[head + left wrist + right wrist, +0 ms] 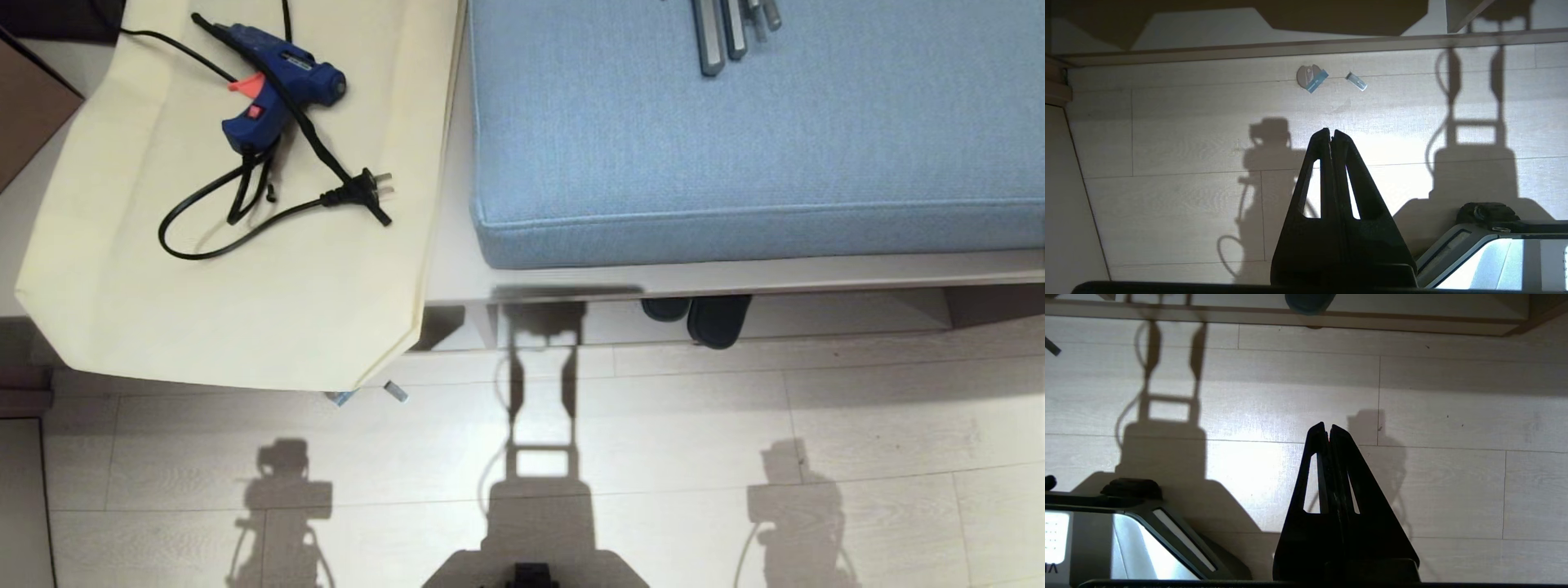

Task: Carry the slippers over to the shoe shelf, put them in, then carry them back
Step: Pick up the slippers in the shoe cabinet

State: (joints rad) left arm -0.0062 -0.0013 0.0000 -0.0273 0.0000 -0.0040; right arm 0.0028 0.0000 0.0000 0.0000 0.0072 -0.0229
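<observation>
A home: cushioned bench [735, 282], wood-plank floor [735, 425].

Dark blue-grey slippers [709, 320]; light blue cushion [751, 122]; blue glue gun [277, 86], orange trigger, black cord [245, 208]; cream paper [245, 278]; pale wood-grain floor [816, 425].

- The black, wedge-shaped left gripper [1331, 132] points down, its fingers pressed together, holding nothing.
- The matching black right gripper [1327, 426] hangs likewise, closed and empty.
</observation>
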